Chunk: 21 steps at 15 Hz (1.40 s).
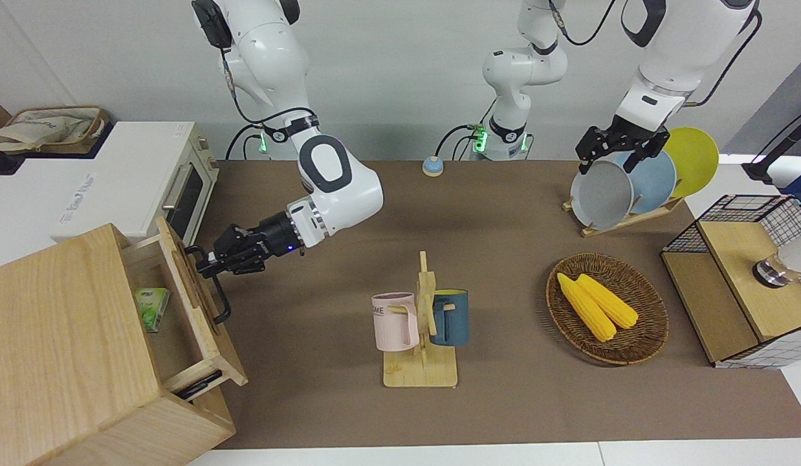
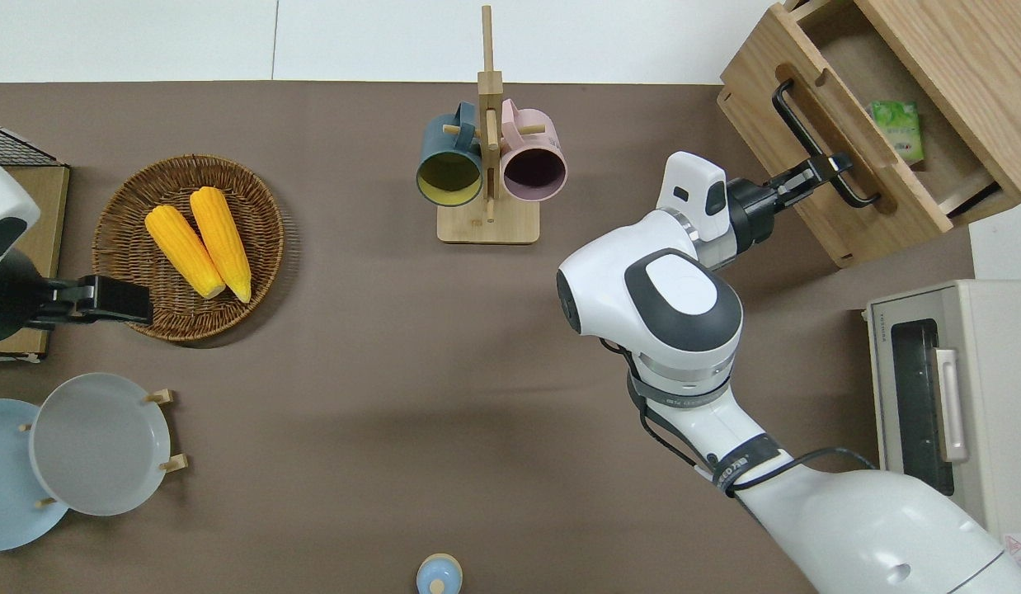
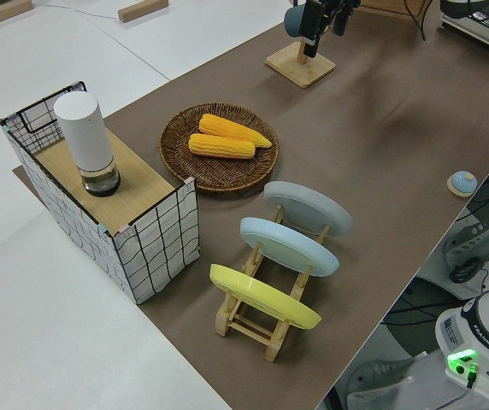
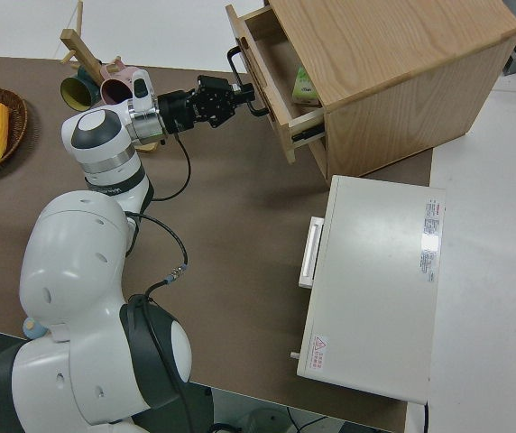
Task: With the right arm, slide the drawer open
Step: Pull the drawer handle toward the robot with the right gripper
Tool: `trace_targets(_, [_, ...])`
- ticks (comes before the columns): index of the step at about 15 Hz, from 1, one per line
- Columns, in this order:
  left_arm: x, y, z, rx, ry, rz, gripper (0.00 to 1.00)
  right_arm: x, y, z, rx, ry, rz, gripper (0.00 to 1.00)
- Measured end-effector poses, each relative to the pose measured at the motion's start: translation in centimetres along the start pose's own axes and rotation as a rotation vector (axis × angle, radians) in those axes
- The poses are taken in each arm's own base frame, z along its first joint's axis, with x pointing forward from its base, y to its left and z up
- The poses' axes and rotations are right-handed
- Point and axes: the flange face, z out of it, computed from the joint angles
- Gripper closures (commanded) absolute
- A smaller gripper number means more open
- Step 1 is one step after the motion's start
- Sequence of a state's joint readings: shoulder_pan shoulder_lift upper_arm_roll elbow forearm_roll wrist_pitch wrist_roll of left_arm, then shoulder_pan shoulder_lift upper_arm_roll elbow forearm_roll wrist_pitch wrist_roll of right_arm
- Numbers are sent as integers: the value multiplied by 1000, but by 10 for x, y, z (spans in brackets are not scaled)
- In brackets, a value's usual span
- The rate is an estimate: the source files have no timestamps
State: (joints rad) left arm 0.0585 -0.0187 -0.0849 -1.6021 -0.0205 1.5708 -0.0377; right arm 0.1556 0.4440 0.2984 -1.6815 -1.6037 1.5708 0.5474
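Note:
The light-wood drawer (image 1: 188, 285) stands pulled well out of the pale wooden cabinet (image 1: 57, 349) at the right arm's end of the table. A green packet (image 1: 151, 309) lies inside it. My right gripper (image 1: 203, 262) is shut on the drawer's black bar handle (image 1: 214, 294), near the end of the handle nearer to the robots. The same grip shows in the overhead view (image 2: 832, 163) and the right side view (image 4: 251, 97). A blue light glows at the wrist. The left arm is parked, with its gripper (image 1: 617, 152) up.
A white toaster oven (image 1: 148, 188) stands beside the cabinet, nearer to the robots. A mug rack (image 1: 421, 323) with a pink and a blue mug is mid-table. A corn basket (image 1: 607, 309), plate rack (image 1: 627, 181) and wire-mesh box (image 1: 743, 278) are toward the left arm's end.

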Motion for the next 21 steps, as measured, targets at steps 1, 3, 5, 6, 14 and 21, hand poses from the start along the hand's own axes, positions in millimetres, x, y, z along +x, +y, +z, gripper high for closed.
trace_targets(1, [0,0,0,0,0,0,2,0,0,-5,3,-3,0,986])
trace_targets(3, [0,0,0,0,0,0,5,-1,0,-13,6,-6,-1,988])
trace_targets(5, [0,0,0,0,0,0,5,-1,-1,-22,9,-11,-2,988])
trace_targets(6, [0,0,0,0,0,0,5,-2,-1,-27,11,-14,-3,988])
trace_targets(14, [0,0,0,0,0,0,5,-6,-3,-70,29,-32,-9,988])
trace_targets(21, [0,0,0,0,0,0,5,-10,-3,-101,47,-42,-14,992])
